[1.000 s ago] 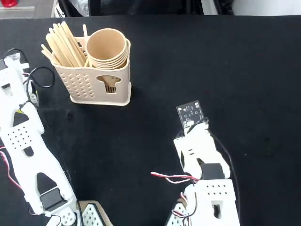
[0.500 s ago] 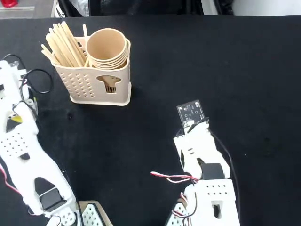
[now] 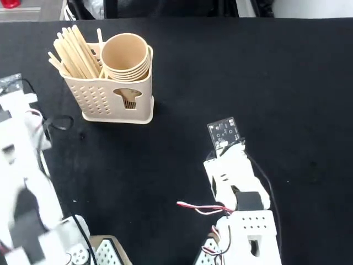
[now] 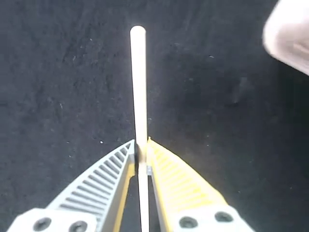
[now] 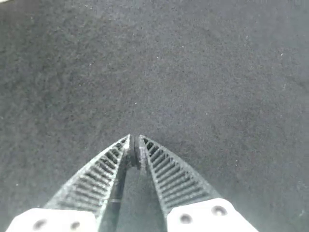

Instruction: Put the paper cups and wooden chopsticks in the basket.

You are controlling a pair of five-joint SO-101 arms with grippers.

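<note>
Underneath, black cloth table (image 3: 276,83); left pincer (image 4: 141,151) clamps chopstick (image 4: 138,87).

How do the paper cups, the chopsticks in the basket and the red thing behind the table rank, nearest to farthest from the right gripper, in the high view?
1. Paper cups, in the right half of the basket, toward the right gripper.
2. Chopsticks, in its left half.
3. Red thing, past the far left corner of the table.

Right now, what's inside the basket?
A stack of paper cups sits in one compartment, and a bundle of wooden chopsticks leans in the other. The basket walls hide most of their lower parts and the floor.
</note>
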